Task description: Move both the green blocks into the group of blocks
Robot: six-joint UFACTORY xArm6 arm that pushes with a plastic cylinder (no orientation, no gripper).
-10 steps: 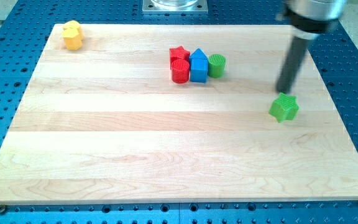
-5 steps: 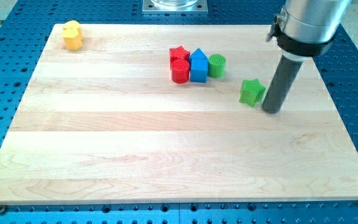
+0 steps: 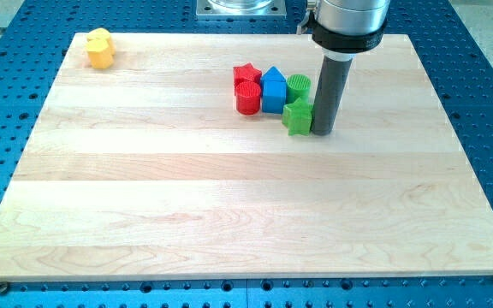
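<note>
A green star block (image 3: 297, 118) lies just below a green cylinder (image 3: 298, 86) and touches it. The cylinder stands against the right side of a blue cube with a blue triangle behind it. A red star (image 3: 246, 73) and a red cylinder (image 3: 247, 98) sit on the blue blocks' left. These blocks form one cluster near the board's top middle. My tip (image 3: 322, 131) rests right against the green star's right side.
Two yellow blocks sit together near the wooden board's (image 3: 229, 205) top left corner. The board lies on a blue perforated table (image 3: 486, 77).
My tip has pushed the green star leftward and up from the board's right side until it touches the cluster below the green cylinder. The other blocks have not moved.
</note>
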